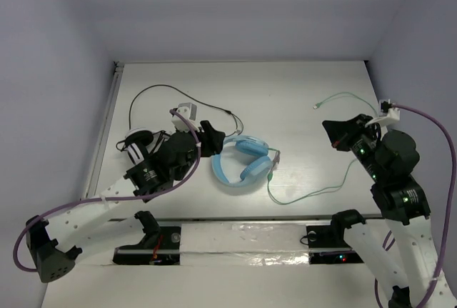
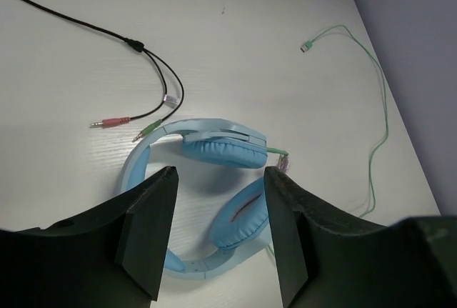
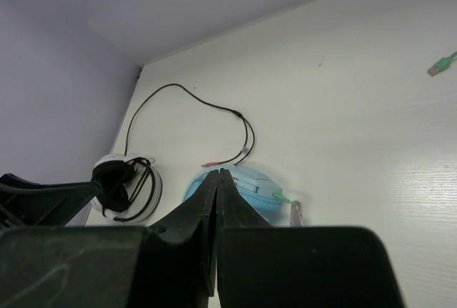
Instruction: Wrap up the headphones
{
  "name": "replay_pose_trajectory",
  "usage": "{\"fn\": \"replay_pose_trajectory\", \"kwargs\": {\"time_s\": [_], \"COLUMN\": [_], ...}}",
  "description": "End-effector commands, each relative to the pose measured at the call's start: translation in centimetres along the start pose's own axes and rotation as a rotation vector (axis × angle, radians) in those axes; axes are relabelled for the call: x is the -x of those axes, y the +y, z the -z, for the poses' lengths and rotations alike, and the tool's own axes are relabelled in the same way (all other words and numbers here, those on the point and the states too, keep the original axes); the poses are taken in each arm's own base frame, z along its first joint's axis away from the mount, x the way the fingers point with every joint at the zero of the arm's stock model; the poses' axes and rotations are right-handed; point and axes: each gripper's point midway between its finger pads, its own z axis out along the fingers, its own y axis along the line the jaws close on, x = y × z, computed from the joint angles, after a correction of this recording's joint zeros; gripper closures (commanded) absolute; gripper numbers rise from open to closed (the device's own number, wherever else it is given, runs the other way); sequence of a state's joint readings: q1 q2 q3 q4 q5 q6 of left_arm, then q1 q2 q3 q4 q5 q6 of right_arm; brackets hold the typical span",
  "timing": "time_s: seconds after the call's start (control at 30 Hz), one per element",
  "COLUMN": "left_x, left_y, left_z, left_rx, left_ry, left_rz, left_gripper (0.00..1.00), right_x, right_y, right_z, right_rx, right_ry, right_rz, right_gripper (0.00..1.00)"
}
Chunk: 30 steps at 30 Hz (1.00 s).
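The headphones lie mid-bench, the left gripper half open over them. The right gripper is pinched shut.

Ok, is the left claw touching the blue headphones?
No. In the left wrist view the open left claw frames the headphones, its fingers overlapping band and cup, but the claw is well above them.

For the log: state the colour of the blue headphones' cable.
The cable is pale green, clearest in the left wrist view.
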State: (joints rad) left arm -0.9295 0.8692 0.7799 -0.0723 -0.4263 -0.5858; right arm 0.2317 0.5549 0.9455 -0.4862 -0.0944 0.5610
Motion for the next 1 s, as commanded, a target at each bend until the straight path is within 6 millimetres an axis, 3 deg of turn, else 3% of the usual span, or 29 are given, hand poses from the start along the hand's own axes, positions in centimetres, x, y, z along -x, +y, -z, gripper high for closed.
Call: {"fn": "replay_pose_trajectory", "kwargs": {"time_s": [0.0, 0.17, 0.27, 0.4, 0.5, 0.67, 0.77, 0.8, 0.87, 0.9, 0.97], "left_x": [1.5, 0.6, -0.5, -2.2, -3.7, -8.6, -10.5, -11.1, -12.1, -12.5, -13.6], "left_y": [-0.8, 0.2, 1.4, 3.1, 3.8, 6.2, 7.3, 7.4, 8.0, 7.9, 8.2], "left_z": [0.2, 0.3, 0.2, -0.3, -0.6, -0.3, -0.2, -0.1, -0.3, -0.3, -0.7], "left_rx": [-0.021, 0.009, 0.065, 0.167, 0.203, 0.256, 0.288, 0.295, 0.327, 0.326, 0.342], "left_ry": [-0.042, -0.028, -0.002, 0.06, 0.106, 0.218, 0.245, 0.257, 0.276, 0.287, 0.314], "left_rz": [0.034, 0.046, 0.049, 0.029, 0.022, 0.025, 0.042, 0.038, 0.043, 0.041, 0.033], "left_gripper": [0.51, 0.59, 0.73, 1.0, 1.0, 1.0, 1.0, 0.99, 0.82, 0.64, 0.44], "right_x": [-0.2, -0.4, -0.6, -1.2, -2.0, -3.3, -3.8, -4.1, -4.2, -4.2, -4.5], "right_y": [0.0, 0.0, 0.0, 0.2, 0.1, -1.0, -1.3, -1.3, -1.3, -1.3, -1.2], "right_z": [0.2, 0.2, 0.0, -0.5, -0.8, -1.0, -1.4, -1.7, -2.0, -2.3, -2.4], "right_rx": [0.014, 0.015, 0.021, 0.042, 0.049, 0.027, 0.026, 0.025, 0.029, 0.033, 0.042], "right_ry": [-0.001, 0.004, 0.008, 0.024, 0.046, 0.059, 0.079, 0.089, 0.093, 0.096, 0.11], "right_rz": [0.014, 0.014, 0.006, -0.019, -0.036, -0.043, -0.04, -0.039, -0.038, -0.038, -0.037], "right_gripper": [1.0, 1.0, 1.0, 1.0, 1.0, 0.99, 0.93, 0.86, 0.75, 0.59, 0.42]}}
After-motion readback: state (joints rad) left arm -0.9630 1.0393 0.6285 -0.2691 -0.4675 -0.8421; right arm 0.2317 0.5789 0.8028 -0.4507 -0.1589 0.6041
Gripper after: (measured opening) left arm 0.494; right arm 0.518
